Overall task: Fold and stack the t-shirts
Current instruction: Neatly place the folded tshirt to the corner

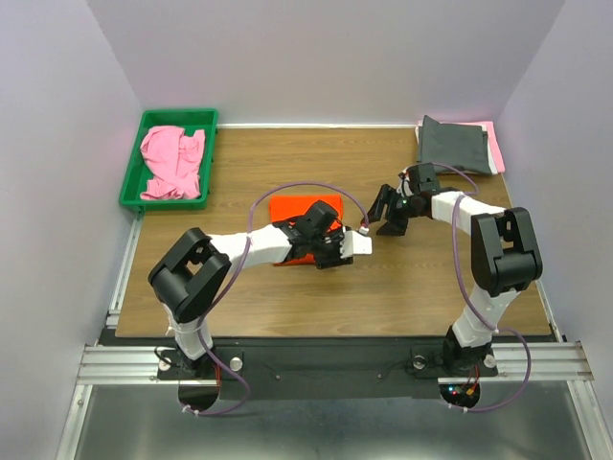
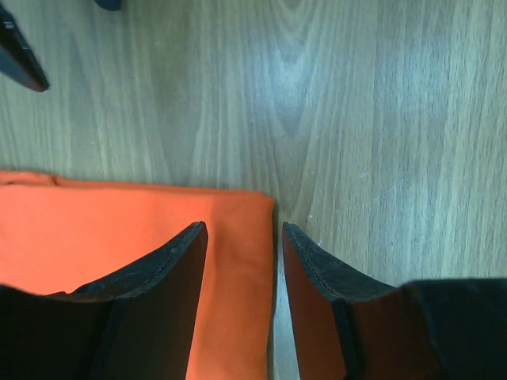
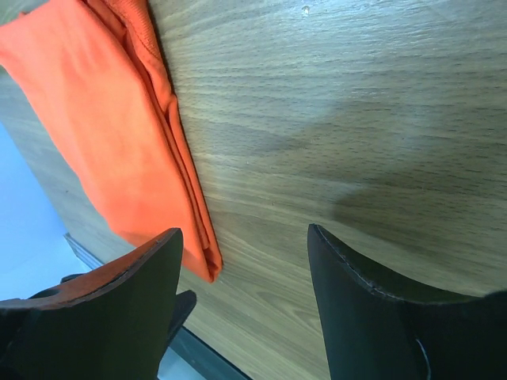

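The left gripper (image 2: pixel 242 228), jaws spread, straddles an edge of the folded orange t-shirt (image 2: pixel 95 229) mid-table (image 1: pixel 431 287), likely to carry it to the grey t-shirt (image 1: pixel 452 144); the right gripper (image 3: pixel 245 233) hangs spread, empty, alongside

Orange t-shirt (image 1: pixel 305 207) folded flat into a rectangle mid-scene, pink t-shirt (image 1: pixel 172 163) crumpled in the green tray (image 1: pixel 131 187) far left, dark grey t-shirt (image 1: pixel 458 146) folded atop second pink t-shirt (image 1: pixel 495 144), far right corner.
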Robot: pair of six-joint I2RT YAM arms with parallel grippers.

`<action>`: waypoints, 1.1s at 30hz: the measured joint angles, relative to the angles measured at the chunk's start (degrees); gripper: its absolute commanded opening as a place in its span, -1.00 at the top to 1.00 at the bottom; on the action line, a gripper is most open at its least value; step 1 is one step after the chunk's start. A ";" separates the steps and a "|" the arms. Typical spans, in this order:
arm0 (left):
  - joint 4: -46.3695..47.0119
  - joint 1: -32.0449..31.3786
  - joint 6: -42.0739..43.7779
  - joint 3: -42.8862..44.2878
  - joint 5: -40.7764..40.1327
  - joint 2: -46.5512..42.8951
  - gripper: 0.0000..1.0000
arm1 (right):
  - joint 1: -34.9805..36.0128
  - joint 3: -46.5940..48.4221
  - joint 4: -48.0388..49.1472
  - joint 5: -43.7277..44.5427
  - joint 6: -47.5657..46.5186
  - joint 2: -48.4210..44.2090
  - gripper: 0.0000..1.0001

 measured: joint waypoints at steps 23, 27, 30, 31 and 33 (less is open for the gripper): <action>-2.34 2.54 -2.34 5.18 5.27 5.38 1.00 | -0.28 -5.05 13.27 -5.35 12.66 3.23 -0.41; -3.37 4.74 -5.40 8.90 8.61 4.87 1.00 | 1.86 -6.97 20.04 -4.94 17.00 3.08 -0.40; -4.04 5.38 -6.58 10.36 10.27 3.85 1.00 | 4.33 -7.06 23.56 -4.15 19.41 3.50 -0.36; -4.39 5.35 -6.75 10.78 10.75 3.54 1.00 | 5.09 -6.86 24.63 -4.02 20.15 4.00 -0.35; -5.03 5.22 -7.06 11.67 11.96 3.19 1.00 | 6.36 -5.95 26.38 -3.87 21.14 5.73 -0.33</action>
